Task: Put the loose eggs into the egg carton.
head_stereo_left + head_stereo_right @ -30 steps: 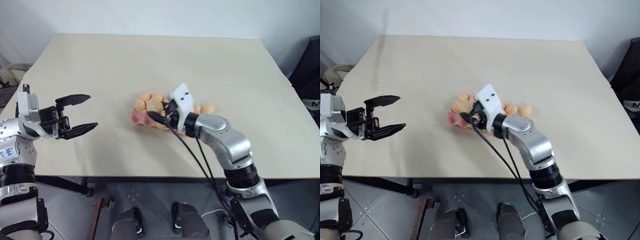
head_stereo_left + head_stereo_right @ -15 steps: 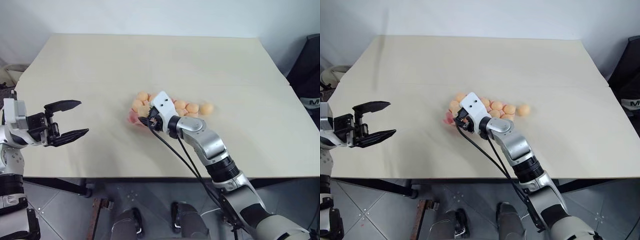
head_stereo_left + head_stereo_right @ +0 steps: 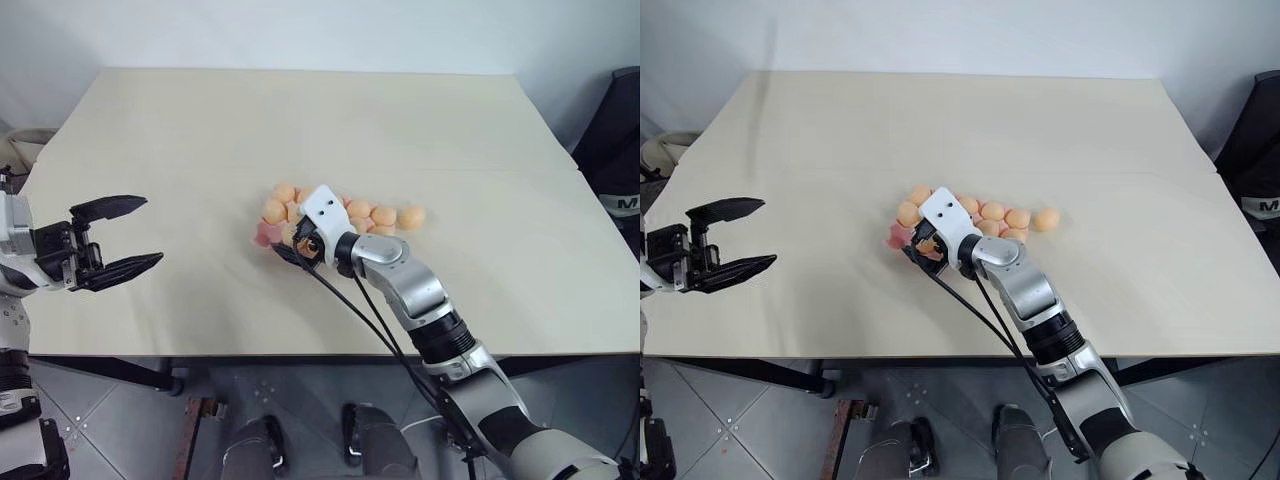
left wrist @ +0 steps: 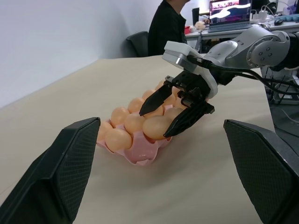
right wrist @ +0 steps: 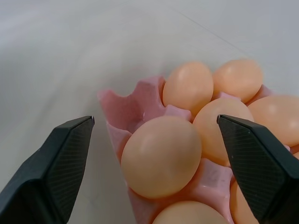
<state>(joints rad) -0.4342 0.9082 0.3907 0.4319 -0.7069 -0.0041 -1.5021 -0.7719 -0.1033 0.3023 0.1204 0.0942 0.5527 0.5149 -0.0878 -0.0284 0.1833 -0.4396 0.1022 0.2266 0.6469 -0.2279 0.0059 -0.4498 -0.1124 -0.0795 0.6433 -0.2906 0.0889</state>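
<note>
— Any labels or writing?
— An "M" on the black bag at the right edge. Pink egg carton point(image 3: 268, 233) mid-table; right gripper point(image 4: 177, 111) spread around an egg point(image 5: 161, 155) in the cup next to the empty corner cup.
— Left gripper point(image 3: 118, 238)?
— Spread, empty (one loose egg point(image 3: 411, 217) beside the carton).

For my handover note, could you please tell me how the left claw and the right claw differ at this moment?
The left claw hangs over bare table, well away from the egg carton; the right claw is at the carton's near corner. The left claw has nothing between its fingers; the right claw's fingers straddle an egg sitting in the cup next to the empty corner cup, without pinching it. Both are open.
</note>
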